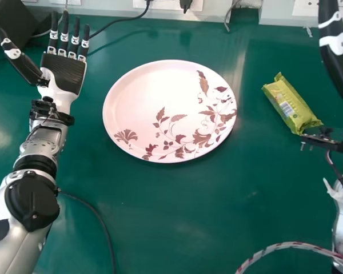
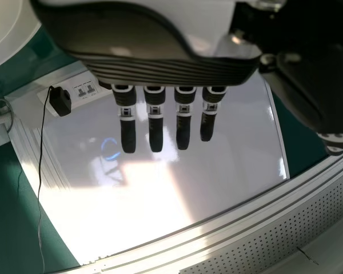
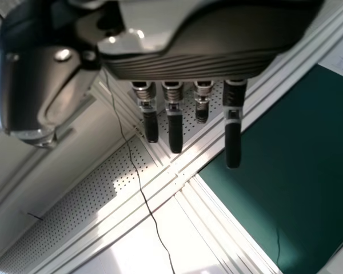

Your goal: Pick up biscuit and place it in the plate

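Note:
A biscuit in a yellow-green wrapper [image 1: 291,104] lies on the green table, right of the plate. The round pinkish-white plate [image 1: 154,108] with brown leaf patterns rests flat in the middle. My left hand [image 1: 66,71] is palm up beyond the plate's left side, its fingers straight and empty; in the left wrist view the left hand [image 2: 154,68] also has extended fingers. My right hand [image 1: 337,51] is at the far right edge, beyond and to the right of the biscuit, not touching it. In the right wrist view the right hand [image 3: 188,65] holds nothing, its fingers extended.
The green table [image 1: 177,228] carries a dark box [image 1: 17,20] at the back left. Cables and white socket panels [image 1: 168,5] run along the back edge. A braided cable [image 1: 286,245] loops near the front right, and a black cable [image 1: 97,217] lies beside my left forearm.

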Controlling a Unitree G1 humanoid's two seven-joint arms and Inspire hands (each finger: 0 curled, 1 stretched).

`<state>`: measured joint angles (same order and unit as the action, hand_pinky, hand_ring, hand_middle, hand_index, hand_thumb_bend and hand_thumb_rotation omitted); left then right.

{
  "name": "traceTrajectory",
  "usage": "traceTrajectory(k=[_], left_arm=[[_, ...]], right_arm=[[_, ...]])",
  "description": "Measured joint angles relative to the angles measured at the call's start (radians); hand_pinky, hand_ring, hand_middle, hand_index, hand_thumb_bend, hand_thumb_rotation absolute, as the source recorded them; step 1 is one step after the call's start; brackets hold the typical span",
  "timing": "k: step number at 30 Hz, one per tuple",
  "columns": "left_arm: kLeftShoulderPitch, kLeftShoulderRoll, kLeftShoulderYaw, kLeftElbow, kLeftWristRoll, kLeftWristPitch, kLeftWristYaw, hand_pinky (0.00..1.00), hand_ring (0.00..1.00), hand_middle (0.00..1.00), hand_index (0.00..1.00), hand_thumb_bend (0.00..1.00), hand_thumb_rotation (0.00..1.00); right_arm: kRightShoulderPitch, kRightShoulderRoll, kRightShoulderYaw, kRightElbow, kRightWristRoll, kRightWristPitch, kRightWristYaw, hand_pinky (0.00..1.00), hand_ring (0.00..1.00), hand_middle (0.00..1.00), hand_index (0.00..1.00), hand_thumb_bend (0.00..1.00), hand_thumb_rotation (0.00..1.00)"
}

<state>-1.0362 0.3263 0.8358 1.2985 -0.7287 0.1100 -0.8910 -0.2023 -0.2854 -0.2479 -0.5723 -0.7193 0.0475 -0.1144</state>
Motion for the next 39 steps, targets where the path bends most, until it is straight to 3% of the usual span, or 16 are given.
traceTrajectory(k=[4, 15, 30, 39], left_arm=[[0.0, 0.001, 0.0, 0.0, 0.0, 0.0, -0.001, 0.69, 0.81, 0.87, 0.93, 1.0, 0.53], [0.0, 0.002, 0.0, -0.001, 0.0, -0.001, -0.003, 0.84, 0.88, 0.91, 0.95, 1.0, 0.5], [0.0, 0.005, 0.003, -0.001, -0.003, 0.003, -0.004, 0.91, 0.93, 0.96, 1.0, 1.0, 0.52], [0.0, 0.006, 0.004, -0.001, -0.019, 0.008, -0.008, 0.96, 0.97, 1.0, 1.0, 1.0, 0.52]], right_arm=[[-0.001, 0.0, 0.028, -0.007, -0.094, 0.052, 0.005, 0.52, 0.65, 0.84, 0.9, 0.81, 0.47], [-0.007, 0.0, 0.091, -0.041, -0.256, 0.141, 0.058, 0.51, 0.64, 0.85, 0.91, 0.82, 0.45], [-0.008, 0.0, 0.13, -0.047, -0.351, 0.186, 0.128, 0.52, 0.65, 0.85, 0.93, 0.83, 0.46], [-0.02, 0.002, 0.161, -0.065, -0.436, 0.241, 0.239, 0.53, 0.65, 0.86, 0.95, 0.83, 0.47]])
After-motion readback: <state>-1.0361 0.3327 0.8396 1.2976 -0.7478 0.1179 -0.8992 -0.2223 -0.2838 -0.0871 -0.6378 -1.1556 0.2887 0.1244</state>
